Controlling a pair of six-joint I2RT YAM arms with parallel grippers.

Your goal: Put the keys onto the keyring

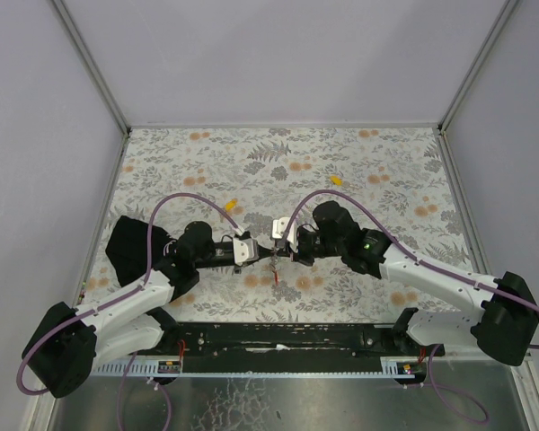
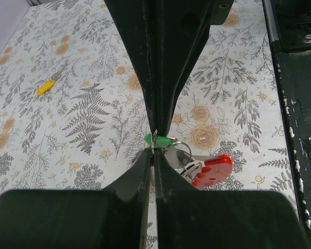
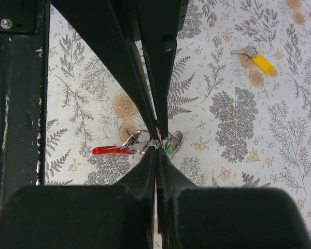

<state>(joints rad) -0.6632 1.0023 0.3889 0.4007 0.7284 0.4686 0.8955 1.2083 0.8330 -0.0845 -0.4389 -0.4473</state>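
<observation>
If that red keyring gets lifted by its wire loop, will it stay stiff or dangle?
Probably dangles: the keyring is a flat tab on loosely linked wire rings. Likely very light, since it looks thin and small. The smooth rings might slip in a pinch.

Got one overhead view from high up behind the arm bases, taking in the whole table (image 1: 162, 162). Then two close-up wrist views, staring along the left pincer (image 2: 153, 153) and right pincer (image 3: 156, 148) from opposite sides. Sharing the patch round the keyring (image 2: 212, 170).
</observation>
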